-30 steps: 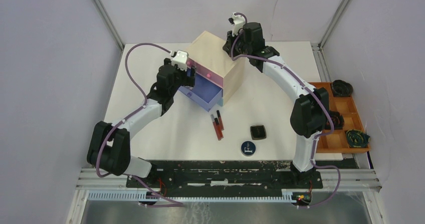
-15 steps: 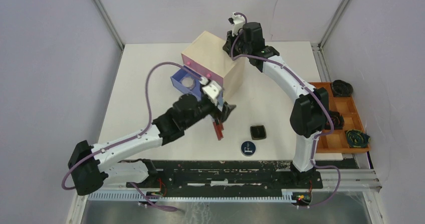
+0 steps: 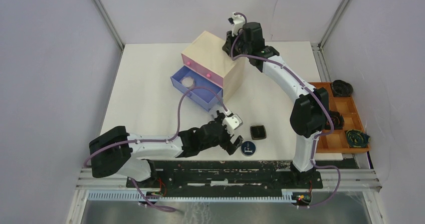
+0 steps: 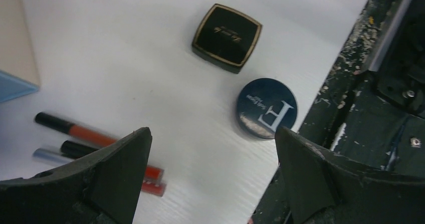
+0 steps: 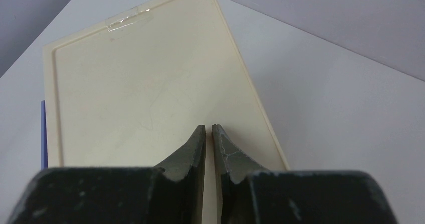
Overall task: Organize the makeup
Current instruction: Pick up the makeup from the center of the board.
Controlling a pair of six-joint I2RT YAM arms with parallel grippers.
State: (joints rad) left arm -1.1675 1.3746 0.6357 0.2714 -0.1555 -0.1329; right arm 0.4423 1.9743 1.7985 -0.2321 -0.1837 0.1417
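right now our left gripper (image 4: 211,134) hangs low over the white table (image 3: 145,83), near its front edge. its 2 fingers are spread wide, with nothing between them but bare table. the round dark-blue compact (image 4: 267,107) lies just ahead of the finger on the right of the wrist view, close to its tip but apart from it. the black square compact (image 4: 227,37) lies farther out, ahead of the gap and just beside the round one, not touching it. by the other finger lie the slim tubes (image 4: 75,130), red with black caps, side by side. that finger hides their middle parts, and we cannot tell whether it touches them.

our right gripper (image 5: 209,129) is at the back of the table, over the flat top of the beige box (image 5: 150,93). its fingers are drawn almost together, with only a thin slit between them, and they hold nothing. we cannot tell whether the tips touch the top. the box's purple drawer (image 3: 193,88) stands pulled out, with a pale jar (image 3: 187,82) inside it.
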